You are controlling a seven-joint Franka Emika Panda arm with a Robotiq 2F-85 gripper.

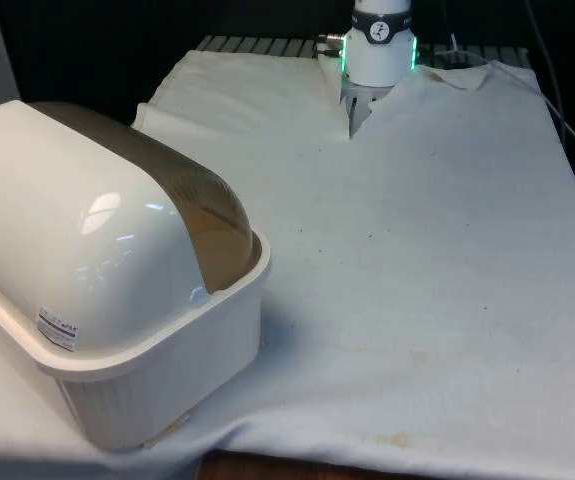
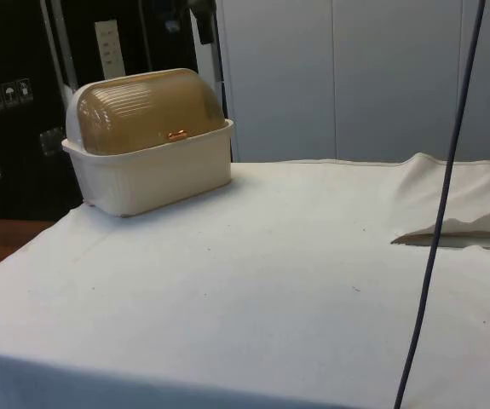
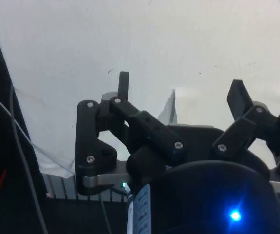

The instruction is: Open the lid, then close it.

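Nearest, at the front view's left: cream bread box (image 1: 117,330), amber roll-top lid (image 2: 155,111) down, small handle (image 2: 177,135) facing the side camera. Beyond, bare white cloth (image 1: 417,250). Farthest: gripper (image 3: 181,95), fingers spread, grasping nothing. Opening not begun; next, probably reaching for the handle.

white cloth and a hanging cable

the white cloth (image 1: 417,260) covers the table, creased at the upper middle of the front view; a dark cable (image 2: 439,213) hangs at the side view's right.
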